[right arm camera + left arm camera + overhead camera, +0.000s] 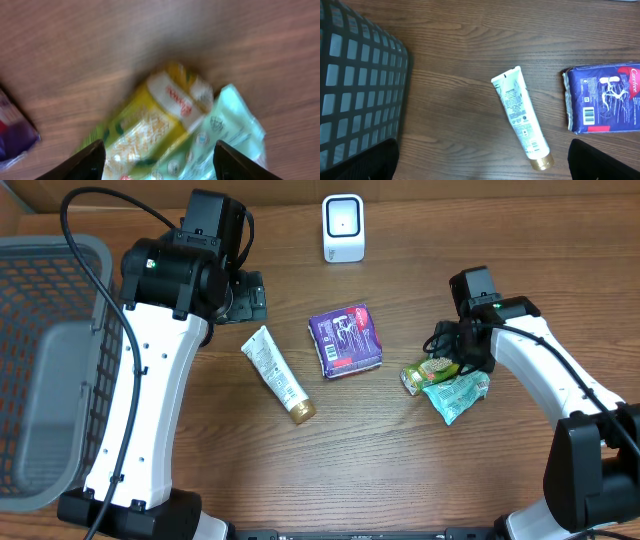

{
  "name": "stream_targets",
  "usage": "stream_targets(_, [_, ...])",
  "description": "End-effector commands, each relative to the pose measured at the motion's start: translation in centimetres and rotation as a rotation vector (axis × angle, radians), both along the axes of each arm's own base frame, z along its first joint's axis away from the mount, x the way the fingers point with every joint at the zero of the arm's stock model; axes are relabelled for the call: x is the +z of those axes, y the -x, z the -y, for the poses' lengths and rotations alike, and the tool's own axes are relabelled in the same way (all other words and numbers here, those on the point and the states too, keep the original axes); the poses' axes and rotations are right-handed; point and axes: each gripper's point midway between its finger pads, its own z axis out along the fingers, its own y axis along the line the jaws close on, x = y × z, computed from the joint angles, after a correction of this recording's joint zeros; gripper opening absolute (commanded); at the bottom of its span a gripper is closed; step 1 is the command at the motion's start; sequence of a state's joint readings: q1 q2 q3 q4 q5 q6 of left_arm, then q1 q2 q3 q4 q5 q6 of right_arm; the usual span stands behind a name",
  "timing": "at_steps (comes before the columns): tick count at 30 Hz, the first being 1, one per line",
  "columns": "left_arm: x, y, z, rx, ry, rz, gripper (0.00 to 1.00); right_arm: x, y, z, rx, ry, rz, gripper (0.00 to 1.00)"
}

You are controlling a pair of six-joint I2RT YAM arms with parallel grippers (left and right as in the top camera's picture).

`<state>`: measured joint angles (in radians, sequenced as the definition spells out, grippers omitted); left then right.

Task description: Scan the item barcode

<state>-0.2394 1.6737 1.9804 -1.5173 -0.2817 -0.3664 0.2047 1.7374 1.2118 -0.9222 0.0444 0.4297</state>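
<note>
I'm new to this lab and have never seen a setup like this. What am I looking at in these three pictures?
Two robot arms sit at a wooden table. One picture looks down from above; the other two come from cameras on each wrist, looking past that arm's own fingers.

On the table lie a white tube, a purple packet, a yellow-green snack pack and a pale green pouch. A white scanner stands at the far edge, and a grey basket at the left.

The left hand is open above the tube, holding nothing. The right hand is over the snack pack, fingers apart on either side; that picture is blurred, so I cannot tell if it touches.
</note>
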Motion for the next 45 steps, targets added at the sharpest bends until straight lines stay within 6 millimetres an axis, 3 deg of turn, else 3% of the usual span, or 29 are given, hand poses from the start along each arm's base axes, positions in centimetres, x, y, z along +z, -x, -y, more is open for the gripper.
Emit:
stream_targets(1, [-0.2,-0.1,-0.4,0.003,-0.016,-0.004,1.00,0.7,0.7,-1.7,-0.008,-0.099,-0.029,0.71])
stream_targets(5, [-0.2,-0.1,-0.4,0.003,-0.016,-0.004,1.00,0.5,1.8,-1.5,-0.078,-0.099,-0.076,0.71])
stream_targets(15, [-0.2,-0.1,-0.4,0.003,-0.016,-0.004,1.00,-1.8,1.8,-1.9,-0.304,-0.169,-0.064,0.74])
stream_targets(24, [-0.2,-0.1,-0.4,0.003,-0.016,-0.004,1.00,-2.4,1.2,-2.7,-0.348,-0.228,-0.042,0.75])
stream_targets(33, [-0.2,-0.1,-0.4,0.003,-0.016,-0.004,1.00,-2.3,-0.5,-2.1,-0.399,-0.208,0.033,0.66])
stream_targets(41, [-0.2,-0.1,-0.4,0.003,-0.016,-0.004,0.99,-4.3,-0.5,-2.0,-0.406,-0.186,0.000,0.63])
stream_targets(45, [-0.2,-0.1,-0.4,0.004,-0.016,-0.004,1.00,-4.9,-0.7,-2.0,-0.408,-0.182,-0.003,0.50])
